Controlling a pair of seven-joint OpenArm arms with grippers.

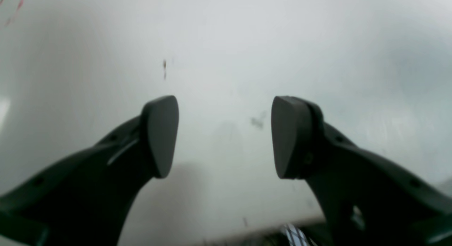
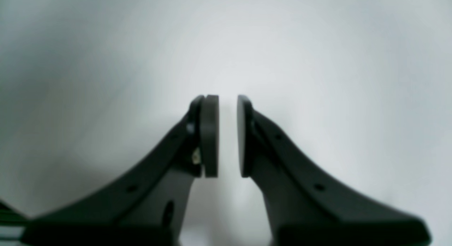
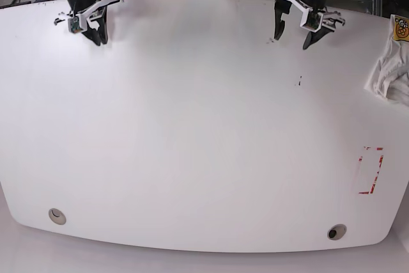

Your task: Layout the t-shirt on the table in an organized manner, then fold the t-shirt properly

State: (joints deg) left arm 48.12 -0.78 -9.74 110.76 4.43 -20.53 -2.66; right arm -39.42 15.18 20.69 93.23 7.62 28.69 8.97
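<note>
Crumpled white t-shirt (image 3: 391, 68) at table (image 3: 192, 145) edge

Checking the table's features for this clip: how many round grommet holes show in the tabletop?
2. One grommet hole sits near the table's front edge at the base view's left, the other near the front edge at its right. None looks hidden.
</note>
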